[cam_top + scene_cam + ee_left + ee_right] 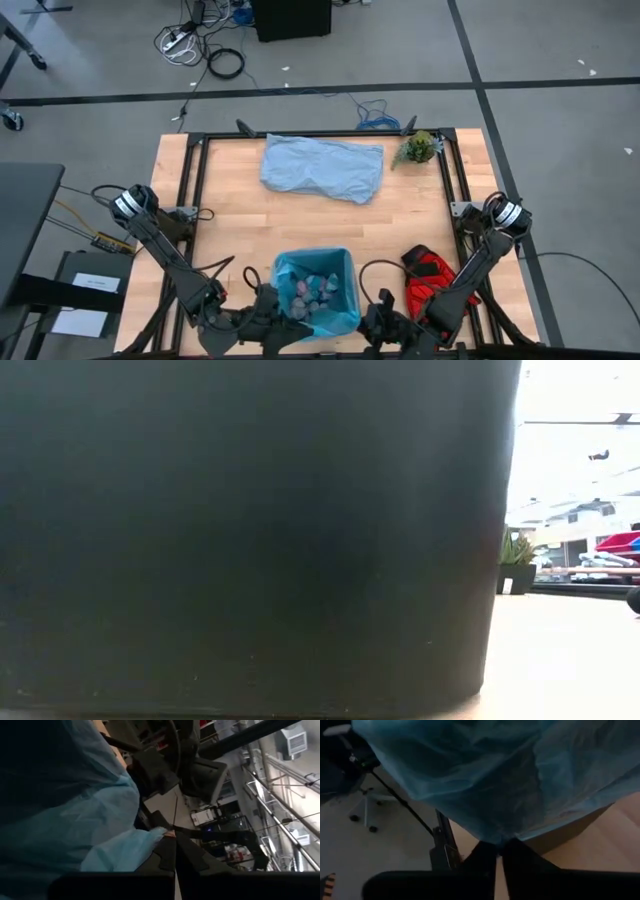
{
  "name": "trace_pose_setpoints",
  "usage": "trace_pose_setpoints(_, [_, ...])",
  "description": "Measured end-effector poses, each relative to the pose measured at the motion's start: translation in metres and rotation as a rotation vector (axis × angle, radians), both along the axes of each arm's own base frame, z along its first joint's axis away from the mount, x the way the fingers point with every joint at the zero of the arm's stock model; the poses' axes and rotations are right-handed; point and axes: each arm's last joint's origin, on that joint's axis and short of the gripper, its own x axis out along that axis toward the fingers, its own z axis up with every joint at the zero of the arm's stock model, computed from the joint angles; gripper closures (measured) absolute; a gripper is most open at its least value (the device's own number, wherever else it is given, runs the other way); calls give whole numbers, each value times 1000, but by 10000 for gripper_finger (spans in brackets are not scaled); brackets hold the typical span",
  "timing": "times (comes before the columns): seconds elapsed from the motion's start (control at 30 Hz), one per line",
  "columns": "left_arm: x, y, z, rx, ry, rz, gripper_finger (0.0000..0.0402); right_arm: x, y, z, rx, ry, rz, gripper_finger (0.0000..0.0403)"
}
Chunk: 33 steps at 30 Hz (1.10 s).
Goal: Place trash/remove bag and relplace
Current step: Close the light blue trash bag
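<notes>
The bin [318,292] sits at the near edge of the worktop [300,225], lined with the cyan bag [340,318], whose rim is folded over the bin's walls. The trash [315,290], a heap of pink, blue and white wads, already lies inside, so the loading part looks done and the bag's removal is the step in hand.

Both arms crowd low at the bin's near side, one at each corner. The left gripper [268,305] is at the bin's left near corner; in its wrist view its jaws are pressed together with a tip of bag film [150,837] pinched between them. The right gripper [385,322] is at the right near corner; its wrist view shows the jaws closed just under the overhanging bag [485,780], a fold of film apparently nipped at the tips. Gripping two opposite points of the rim makes sense: it would let the liner be peeled up evenly without spilling the wads.

The low view is almost wholly blocked by the bin's dark wall [250,530].

A paler grey-blue bag [322,167] lies flat at the far side of the worktop, probably the replacement, with a small plant [420,148] at the far right corner and a red object [428,275] beside the right arm.

The thin film may tear or slip if lifted unevenly.
</notes>
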Motion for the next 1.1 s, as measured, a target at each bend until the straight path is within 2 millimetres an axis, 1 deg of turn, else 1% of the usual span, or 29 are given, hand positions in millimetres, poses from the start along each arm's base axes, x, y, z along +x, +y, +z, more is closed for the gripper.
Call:
trace_pose_setpoints(0.13, [-2, -2, 2, 20, -6, -11, 396, -3, -1, 8, 1, -6, -3, 401])
trace_pose_setpoints(0.27, [-6, -7, 2, 47, -2, -32, 396, -6, 3, 28, -54, -32, 0, 403])
trace_pose_setpoints(0.43, [-13, -13, 0, 59, 12, -61, 396, -10, 5, 61, -161, -29, -20, 403])
trace_pose_setpoints(0.6, [-18, -17, 0, 61, 13, -79, 396, -15, 3, 99, -272, -49, -40, 403])
trace_pose_setpoints(0.77, [-20, -18, -3, 80, 32, -83, 396, -15, 0, 127, -365, -76, -29, 403])
trace_pose_setpoints(0.87, [-20, -18, -3, 85, 33, -74, 396, -13, -3, 134, -405, -77, -17, 403])
trace_pose_setpoints(1.0, [-19, -16, -4, 99, 39, -60, 397, -10, -6, 135, -445, -66, -12, 403])
trace_pose_setpoints(1.1, [-16, -13, -5, 125, 46, -44, 398, -4, -12, 135, -524, -57, -28, 403])
